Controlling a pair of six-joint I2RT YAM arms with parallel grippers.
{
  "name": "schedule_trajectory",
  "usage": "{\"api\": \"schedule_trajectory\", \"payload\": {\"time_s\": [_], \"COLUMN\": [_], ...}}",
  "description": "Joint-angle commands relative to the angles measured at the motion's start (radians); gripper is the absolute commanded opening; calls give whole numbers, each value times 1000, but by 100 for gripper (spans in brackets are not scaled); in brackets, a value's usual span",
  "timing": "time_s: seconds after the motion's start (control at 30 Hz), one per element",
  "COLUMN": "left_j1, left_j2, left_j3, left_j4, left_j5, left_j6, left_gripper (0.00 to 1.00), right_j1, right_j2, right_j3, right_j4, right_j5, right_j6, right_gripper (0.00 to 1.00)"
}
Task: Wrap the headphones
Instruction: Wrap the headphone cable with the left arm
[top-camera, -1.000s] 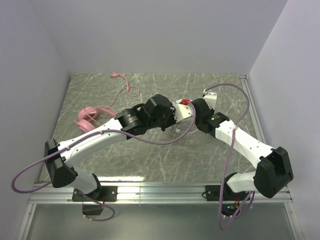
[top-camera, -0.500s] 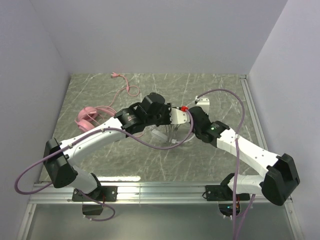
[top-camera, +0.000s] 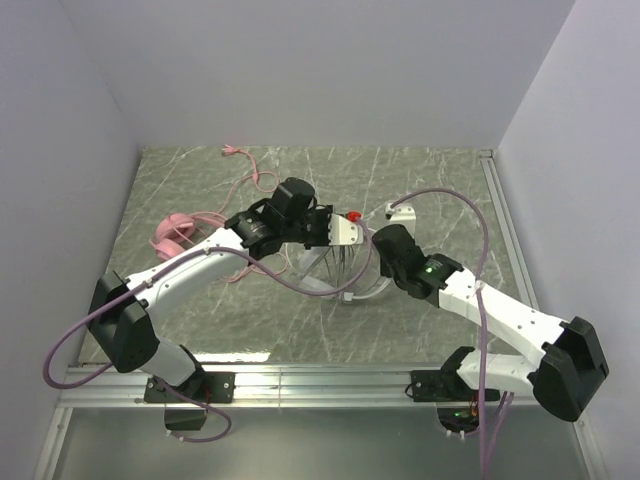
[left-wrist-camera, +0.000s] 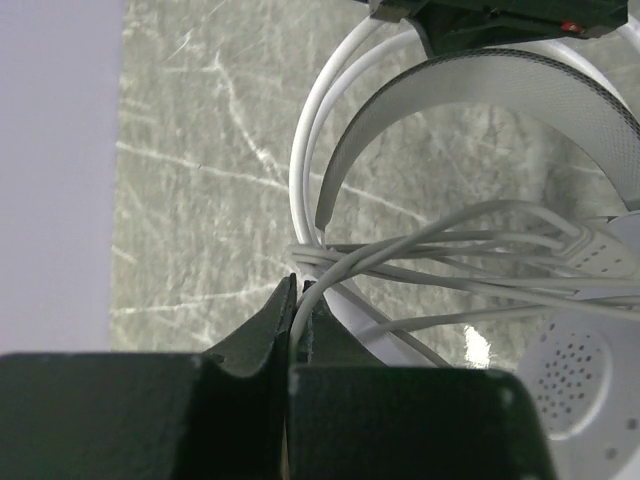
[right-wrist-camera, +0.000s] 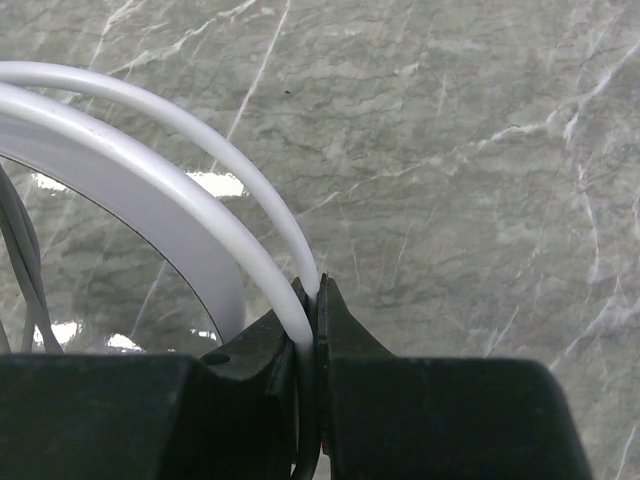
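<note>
White-grey headset (left-wrist-camera: 480, 85) hangs between the claws, its thin cord (left-wrist-camera: 450, 260) partly wound and pinched by the left claw (left-wrist-camera: 293, 290), while the right claw (right-wrist-camera: 312, 295) pinches its hoop (right-wrist-camera: 120, 162); the pink headset (top-camera: 178, 235), beyond the left claw, looks unwrapped.

Robot test cell of laboratory type; plain white walls (top-camera: 300, 70) enclose a marble-patterned tabletop (top-camera: 430, 165) on three sides; left arm (top-camera: 190, 275) and right arm (top-camera: 500, 310) bolted to an aluminium rail (top-camera: 320, 378) at the near edge; purple cables (top-camera: 440, 191) trail loose
</note>
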Motion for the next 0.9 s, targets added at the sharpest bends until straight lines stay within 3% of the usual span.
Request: {"api": "schedule_trajectory", "payload": {"time_s": [0.0,0.27,0.4,0.53,0.87], "left_j1": [39,82,119,153,194], "left_j2": [-15,9,18,43,109], "left_j3": [-4,-60,-103,-105,-67], "left_j4": [106,179,235,227,187], "left_j5": [126,175,273,342,356], "left_j6": [19,-14,-35,-37,-12], "left_gripper": [1,0,0,1,0], "right_j1": [16,31,36,40,62], "right_j2": [-70,-82,-73,-81,-85], "right_j3": [0,-25,-48,-85,-91], "right_j4": [65,55,69,95,104], "right_j5": [-32,-46,-50,-64,-93], "right_j6": [-5,-2,-2,-3,-13], "right_gripper": [0,0,0,0,0]}}
